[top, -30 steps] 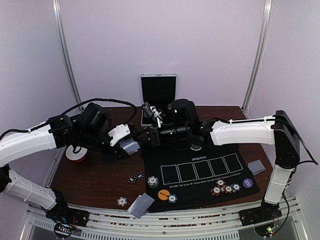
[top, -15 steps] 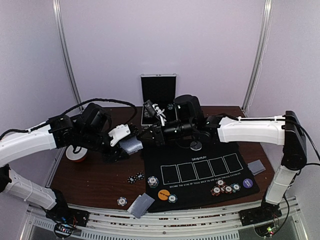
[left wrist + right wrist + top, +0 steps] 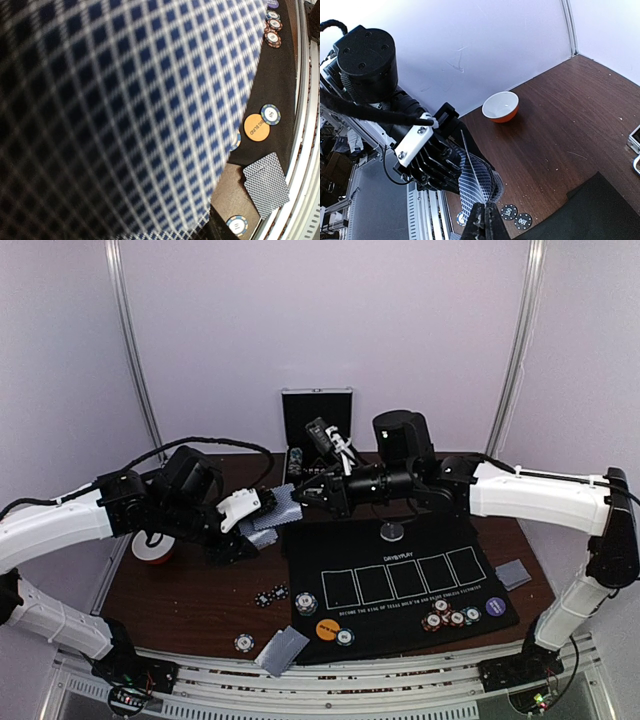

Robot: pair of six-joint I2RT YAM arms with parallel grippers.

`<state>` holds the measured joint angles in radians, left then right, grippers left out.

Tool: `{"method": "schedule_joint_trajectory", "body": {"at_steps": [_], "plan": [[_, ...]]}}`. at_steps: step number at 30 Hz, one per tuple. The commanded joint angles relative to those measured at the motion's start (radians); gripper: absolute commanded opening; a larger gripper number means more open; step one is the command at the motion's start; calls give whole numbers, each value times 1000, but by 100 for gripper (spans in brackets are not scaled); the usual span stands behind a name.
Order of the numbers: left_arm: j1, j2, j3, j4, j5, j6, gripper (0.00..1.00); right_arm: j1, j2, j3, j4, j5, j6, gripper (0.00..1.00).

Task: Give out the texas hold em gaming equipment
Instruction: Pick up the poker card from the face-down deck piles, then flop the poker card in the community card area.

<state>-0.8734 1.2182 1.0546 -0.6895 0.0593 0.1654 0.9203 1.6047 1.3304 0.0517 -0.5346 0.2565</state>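
My left gripper [image 3: 256, 527] is shut on a stack of blue-check-backed playing cards [image 3: 266, 531], held above the brown table left of the black mat [image 3: 400, 585]. That stack's back [image 3: 125, 110] fills the left wrist view and hides the fingers. My right gripper [image 3: 485, 219] is shut on the edge of one card [image 3: 472, 175] that bends up out of the stack; in the top view this card [image 3: 287, 504] sits between the two grippers. Poker chips [image 3: 450, 617], an orange button [image 3: 327, 629], a purple button [image 3: 495, 607] and a silver-grey disc [image 3: 392, 532] lie on the mat.
An open silver case [image 3: 316, 420] stands at the back. A red-and-white bowl [image 3: 152, 548] sits at the left. Two black chips [image 3: 272, 595], one chip [image 3: 244, 643] and dealt cards [image 3: 282, 650] lie near the front; more cards [image 3: 513, 573] lie right of the mat.
My right gripper has drawn up and back from the stack with a card in it, and its arm has swung right, uncovering more of the silver-grey disc. The left arm has stayed put.
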Motion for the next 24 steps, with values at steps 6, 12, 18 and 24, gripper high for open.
{"method": "schedule_joint_trajectory", "body": {"at_steps": [6, 12, 18, 24], "plan": [[4, 9, 10, 33, -65, -30, 43, -19, -147, 10, -281, 392, -106, 0], [26, 18, 7, 30, -85, -52, 43, 49, -157, -38, -457, 874, -288, 0], [36, 23, 15, 31, -81, -55, 43, 133, -42, -146, -309, 1086, -550, 0], [35, 2, 3, 27, -82, -60, 43, 191, 109, -186, -247, 1091, -713, 0]]}}
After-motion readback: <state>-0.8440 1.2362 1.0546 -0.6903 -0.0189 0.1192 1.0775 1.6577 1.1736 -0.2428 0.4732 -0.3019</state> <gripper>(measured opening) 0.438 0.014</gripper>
